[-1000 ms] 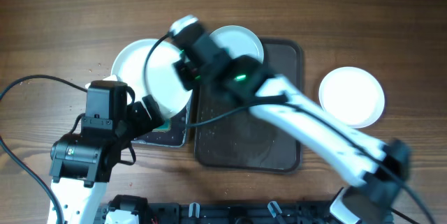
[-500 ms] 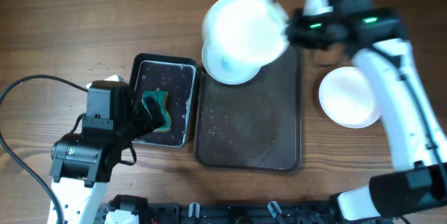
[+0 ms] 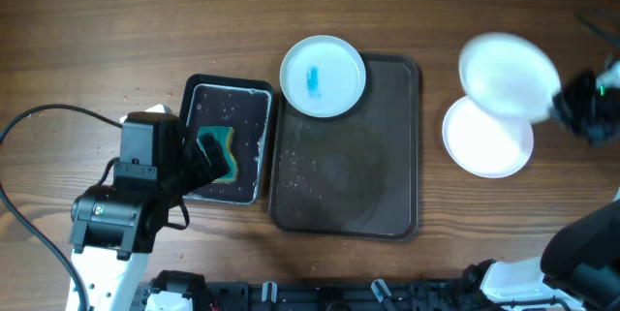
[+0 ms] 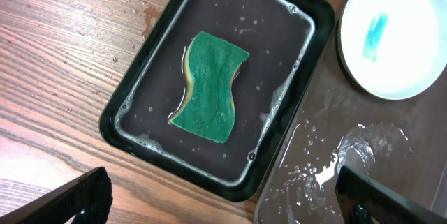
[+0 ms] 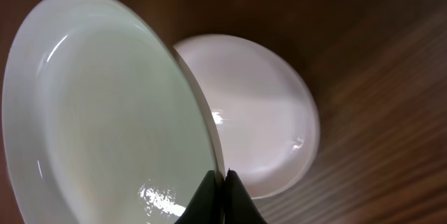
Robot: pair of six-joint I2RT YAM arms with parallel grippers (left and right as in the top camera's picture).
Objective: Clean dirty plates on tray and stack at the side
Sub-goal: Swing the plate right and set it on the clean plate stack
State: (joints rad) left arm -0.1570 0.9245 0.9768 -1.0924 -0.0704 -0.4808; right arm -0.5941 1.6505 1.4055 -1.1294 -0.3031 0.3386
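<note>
Overhead: left gripper (image 4: 223, 199) gapes wide over one sponge (image 4: 209, 86), while right gripper (image 5: 223, 185), pinching a clean plate (image 3: 506, 74) by its rim, has swung off the tray (image 3: 387, 185) to above a second plate (image 3: 487, 146) on the table (image 3: 97, 20); the third, blue-smeared plate (image 3: 323, 77) sits on the tray's far-left corner

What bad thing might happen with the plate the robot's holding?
The right gripper pinches the held plate only by its rim, tilted, so it might slip and fall. It might bang the plate on the table and chip it. The smeared plate lies across the tray's rim and may wobble.
</note>
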